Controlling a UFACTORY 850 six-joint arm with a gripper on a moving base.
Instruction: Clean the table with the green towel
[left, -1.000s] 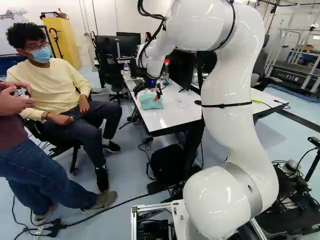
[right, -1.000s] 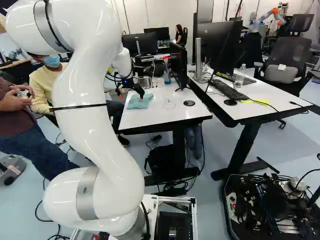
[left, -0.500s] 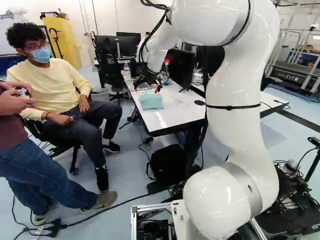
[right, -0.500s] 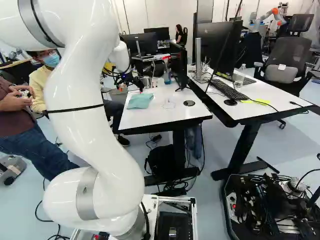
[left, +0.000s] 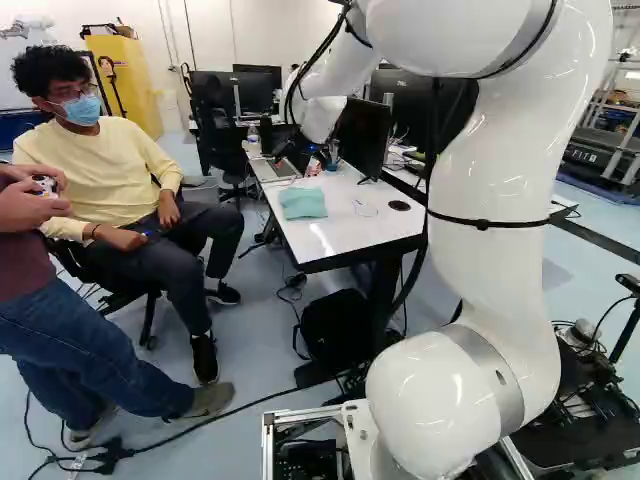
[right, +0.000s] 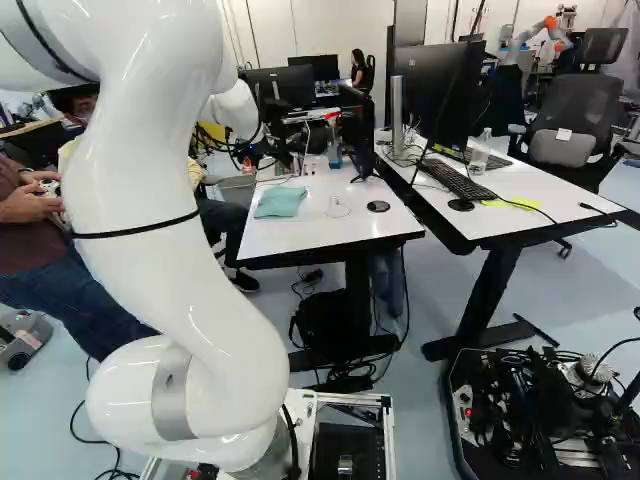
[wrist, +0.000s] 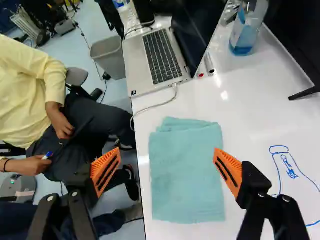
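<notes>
While the tool (left: 298, 160) gapes, oblong folded towel (wrist: 187, 175), smooth glossy table (wrist: 255, 120)

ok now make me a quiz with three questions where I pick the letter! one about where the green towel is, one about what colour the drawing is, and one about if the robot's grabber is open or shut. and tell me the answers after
1. Where is the towel?
A. On the floor
B. On the white table
C. On the laptop

2. What colour is the drawing?
A. Blue
B. Red
C. Yellow

3. How is the gripper?
A. Shut on the towel
B. Shut on nothing
C. Open

Answers:
1: B, the towel lies flat on the tabletop in the wrist view and both base views.
2: A, its lines are blue in the wrist view.
3: C, the orange pads stand wide apart in the wrist view.
</notes>
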